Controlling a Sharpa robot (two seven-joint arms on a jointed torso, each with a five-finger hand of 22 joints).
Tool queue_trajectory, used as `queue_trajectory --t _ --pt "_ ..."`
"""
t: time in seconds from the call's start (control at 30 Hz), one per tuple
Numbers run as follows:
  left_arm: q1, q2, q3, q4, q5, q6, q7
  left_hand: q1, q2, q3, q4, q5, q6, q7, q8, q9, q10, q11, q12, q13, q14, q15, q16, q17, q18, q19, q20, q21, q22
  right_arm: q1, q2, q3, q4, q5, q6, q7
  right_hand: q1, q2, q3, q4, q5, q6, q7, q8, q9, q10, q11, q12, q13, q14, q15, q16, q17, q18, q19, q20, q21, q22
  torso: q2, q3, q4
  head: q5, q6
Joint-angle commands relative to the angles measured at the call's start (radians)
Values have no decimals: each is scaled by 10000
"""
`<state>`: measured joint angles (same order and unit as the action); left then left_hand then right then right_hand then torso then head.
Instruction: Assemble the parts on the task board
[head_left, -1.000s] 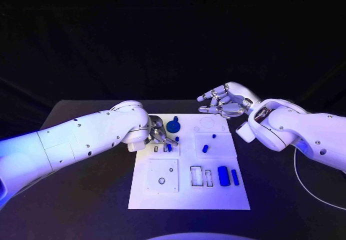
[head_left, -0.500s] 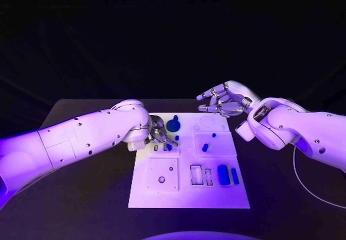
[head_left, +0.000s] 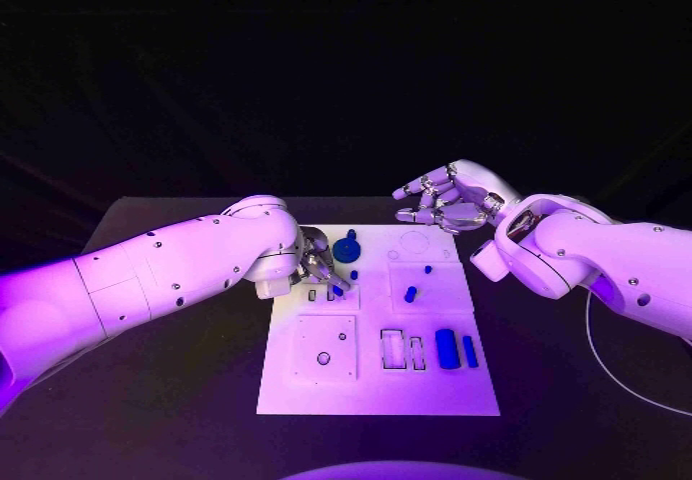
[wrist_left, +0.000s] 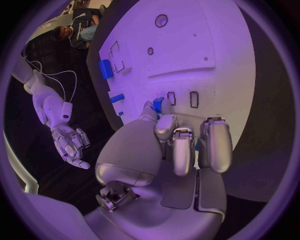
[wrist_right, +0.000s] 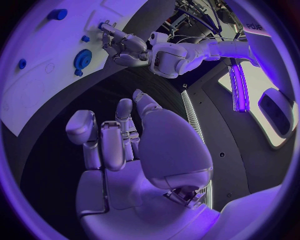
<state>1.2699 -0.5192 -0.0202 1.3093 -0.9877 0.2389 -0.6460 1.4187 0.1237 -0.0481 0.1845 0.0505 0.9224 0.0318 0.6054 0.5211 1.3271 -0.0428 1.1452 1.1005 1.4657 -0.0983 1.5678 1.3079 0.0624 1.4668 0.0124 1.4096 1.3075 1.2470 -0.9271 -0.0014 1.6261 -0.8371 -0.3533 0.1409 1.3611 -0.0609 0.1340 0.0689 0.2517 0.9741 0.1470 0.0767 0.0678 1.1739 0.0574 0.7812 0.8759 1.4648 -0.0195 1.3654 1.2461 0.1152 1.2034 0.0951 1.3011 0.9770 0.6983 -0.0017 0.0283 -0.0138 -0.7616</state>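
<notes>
pinching small blue part (wrist_left: 157, 104) at fingertips, left hand (head_left: 315, 266) low over task board (head_left: 378, 395) left slots (insertion step, likely); next: align, press in. right hand (head_left: 450, 205) part open, empty, hovering beyond far edge.

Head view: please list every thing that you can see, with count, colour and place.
Table: one, black, under everything.
Task board: one, white, middle of the table.
Gear-shaped part: one, blue, far left area of the board.
Small parts: a few, blue, far half of the board.
Long parts: two, blue, side by side, near right area.
Left hand: silver, at the board's far left, fingers on a small blue part.
Right hand: silver, raised beyond the far right corner, holding nothing.
</notes>
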Motion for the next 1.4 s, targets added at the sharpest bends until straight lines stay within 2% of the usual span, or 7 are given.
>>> queue_trajectory --t 0.03,0.07,0.13,0.23,0.37,0.73,1.4 --pt "-47 2 -39 8 95 -211 7 594 265 1182 -557 106 -59 39 -55 70 -66 49 -84 -36 1051 39 30 2629 -98 98 -1 -18 494 -6 15 -3 -4 -85 126 72 36 41 30 -4 60 76 7 58 7 28 -12 62 -17 335 19 -63 -10 56 -32 -21 -36 -9 -3 3 -1 3 -19" --pt "-47 -6 -39 13 126 -228 12 231 -217 2352 -432 121 -22 110 -66 169 -38 -17 -129 -55 1051 111 30 2629 -104 88 78 -24 525 -6 16 -4 -7 -85 137 68 36 41 30 -4 60 76 7 58 7 28 -12 62 -17 335 19 -63 -10 56 -32 -21 -36 -9 -4 3 0 2 -21" --pt "-47 -32 -39 31 205 -249 18 -297 -909 3797 -341 80 -14 112 -47 314 -33 119 -175 -77 1051 74 30 2629 -94 91 62 -19 575 -6 19 -8 -12 -86 163 58 36 41 30 -4 60 76 7 58 7 28 -12 62 -17 335 19 -63 -10 56 -32 -21 -36 -9 -5 4 -2 1 -22" --pt "-47 -118 -39 99 327 -267 15 -898 -1479 5288 -397 62 -2 150 46 510 -3 114 -189 -80 1051 102 30 2629 -92 100 60 -16 628 -8 28 -14 -23 -86 199 48 33 38 29 -3 72 77 7 58 7 34 -12 78 -7 334 19 -70 -18 56 -32 -22 -38 -11 -2 5 -6 5 -24" --pt "-47 -353 -38 279 440 -373 10 -1387 -1856 6331 -626 102 -17 100 148 699 48 115 -170 -56 1051 89 30 2629 -102 107 84 -21 665 -13 39 -27 -44 -86 243 42 33 38 29 -3 72 77 7 58 7 34 -12 78 -7 334 19 -70 -18 56 -32 -22 -38 -11 -4 15 8 1 -22" --pt "-65 -735 -48 687 60 -1174 65 -1835 -2082 7066 -912 176 -5 57 278 897 168 85 -28 72 1051 65 30 2629 -141 197 65 101 847 -29 96 -48 -109 -86 318 49 19 26 19 3 90 79 9 60 7 27 -11 69 -24 332 20 -82 -32 58 -38 -23 -49 -27 2 23 24 44 -60" --pt "-177 -702 -134 713 -583 -101 -67 -1958 -2175 7345 -1106 174 -37 55 325 980 139 79 -100 -12 1051 58 30 2629 -151 219 55 129 898 -40 125 -62 -130 -87 413 76 8 20 13 8 99 80 9 60 6 31 -9 80 -18 334 21 -81 -26 59 -42 -23 -54 -36 0 21 20 76 -138"
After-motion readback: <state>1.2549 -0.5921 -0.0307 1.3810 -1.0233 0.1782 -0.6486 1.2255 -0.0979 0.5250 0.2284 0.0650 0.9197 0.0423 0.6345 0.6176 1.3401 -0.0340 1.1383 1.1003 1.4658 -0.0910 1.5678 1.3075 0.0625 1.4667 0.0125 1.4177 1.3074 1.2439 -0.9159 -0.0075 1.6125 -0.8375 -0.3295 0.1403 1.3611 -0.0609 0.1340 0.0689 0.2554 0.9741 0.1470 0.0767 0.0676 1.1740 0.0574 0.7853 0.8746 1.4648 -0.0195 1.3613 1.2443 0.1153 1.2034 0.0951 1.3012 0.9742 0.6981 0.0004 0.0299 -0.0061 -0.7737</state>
